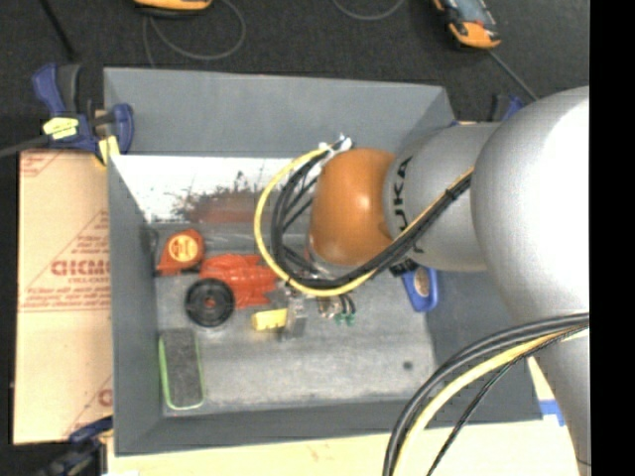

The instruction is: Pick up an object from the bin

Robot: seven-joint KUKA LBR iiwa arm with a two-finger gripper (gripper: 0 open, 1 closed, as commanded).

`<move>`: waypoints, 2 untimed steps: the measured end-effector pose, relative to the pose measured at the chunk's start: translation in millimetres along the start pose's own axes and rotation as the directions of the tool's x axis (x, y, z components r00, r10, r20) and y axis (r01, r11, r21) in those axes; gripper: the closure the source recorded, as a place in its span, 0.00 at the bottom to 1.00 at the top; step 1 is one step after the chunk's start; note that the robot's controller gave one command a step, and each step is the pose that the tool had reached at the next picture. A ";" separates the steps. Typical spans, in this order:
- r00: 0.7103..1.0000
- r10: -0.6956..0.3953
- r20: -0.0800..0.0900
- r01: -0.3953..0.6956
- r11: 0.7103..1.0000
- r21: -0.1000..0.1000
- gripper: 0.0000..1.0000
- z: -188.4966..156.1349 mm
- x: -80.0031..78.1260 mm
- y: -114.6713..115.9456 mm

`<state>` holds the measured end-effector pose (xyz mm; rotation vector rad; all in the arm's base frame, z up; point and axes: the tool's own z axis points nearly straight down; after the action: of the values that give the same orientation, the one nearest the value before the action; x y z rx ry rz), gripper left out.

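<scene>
Big grey arm sits highest, entering from the view's right and bending down into the bin. Orange cover on the wrist, black and yellow cables looped round its view-left side.

Tool sticks out just below the cover, low over the bin floor near the middle. How wide it stands: cannot tell, as the wrist hides most of it.

Small yellow block lies on the floor just beside the tool, on its view-left side; whether they touch is unclear. Small green bit just to the tool's view-right.

Further view-left:
- red lumpy thing up against the cables
- round orange thing near the back-left corner
- black disc just below the red thing
- grey pad with a green edge lying flat along the left wall, at the front, well apart from the tool
</scene>
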<state>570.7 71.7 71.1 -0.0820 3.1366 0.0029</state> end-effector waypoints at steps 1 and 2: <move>1.000 0.004 0.001 -0.004 1.000 0.000 1.00 -119.7 -44.4 -0.2; 1.000 0.004 0.000 -0.004 1.000 0.001 1.00 -119.5 -44.3 -0.2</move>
<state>614.5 73.6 190.7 -0.0762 3.1366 0.0021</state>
